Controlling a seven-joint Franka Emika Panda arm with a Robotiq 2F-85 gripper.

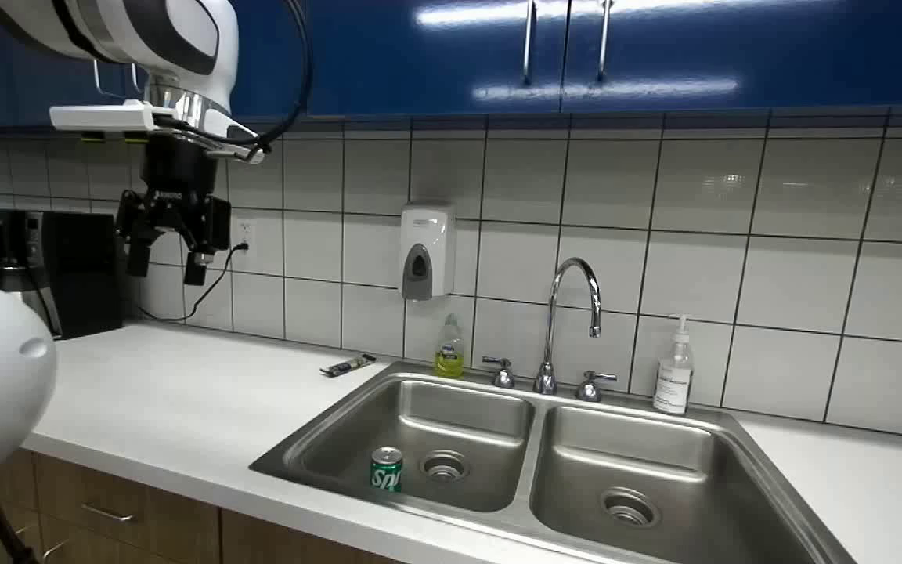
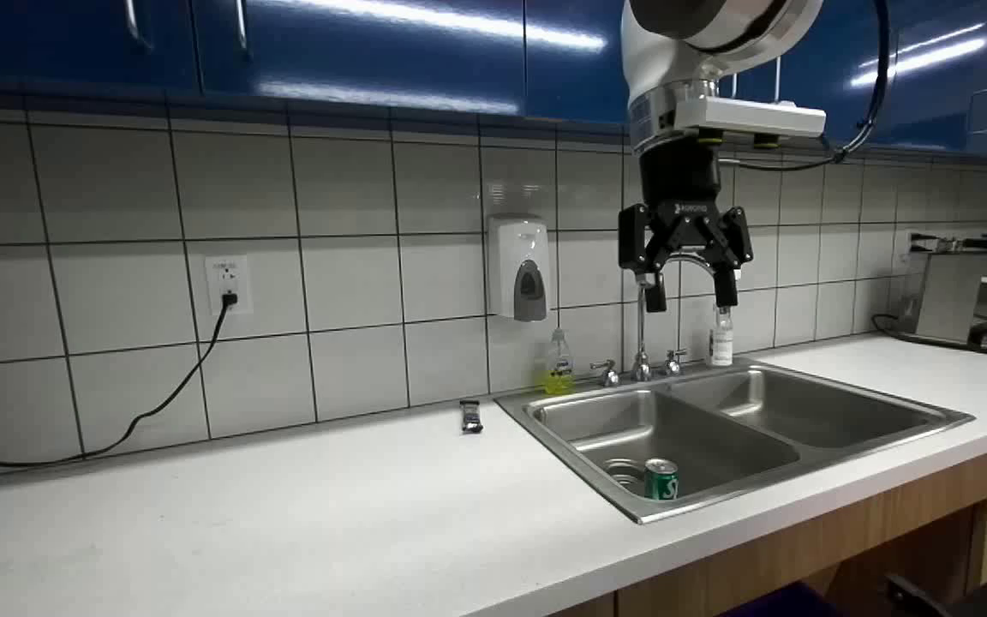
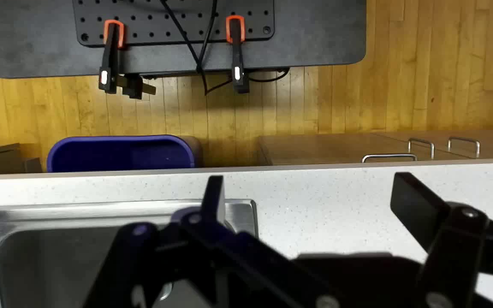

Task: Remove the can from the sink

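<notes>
My gripper (image 1: 167,266) hangs pointing down, high over the white counter (image 1: 185,392), its fingers (image 2: 726,290) parted wide and holding nothing. The can (image 1: 386,471), green with a silvery top and white lettering, stands upright in the left basin of the sink (image 1: 529,470), its base hidden by the near rim. It sits just beside the drain (image 1: 444,465), and I am well apart from it. On the far rim a curved chrome faucet (image 1: 550,338) rises between two lever handles (image 1: 503,374). To its left stands a soap bottle (image 1: 449,359) with yellow liquid, to its right a clear pump bottle (image 1: 672,380) with a white label. A small wrapped bar (image 1: 348,365) lies just left of the sink, near the tiled wall (image 1: 310,243). Above the soap bottle a white dispenser (image 1: 429,235) is fixed to the tiles, and higher up run blue cabinets (image 1: 435,63). In an exterior view, a dark cord (image 2: 139,418) drops from an outlet (image 2: 226,274) well to the left. My wrist view shows the counter's near edge and, past it, a purple-blue bin (image 3: 122,139), a wooden floor (image 3: 435,77) and a dark table (image 3: 315,42) with two black-and-orange clamps (image 3: 236,51) along its edge.
</notes>
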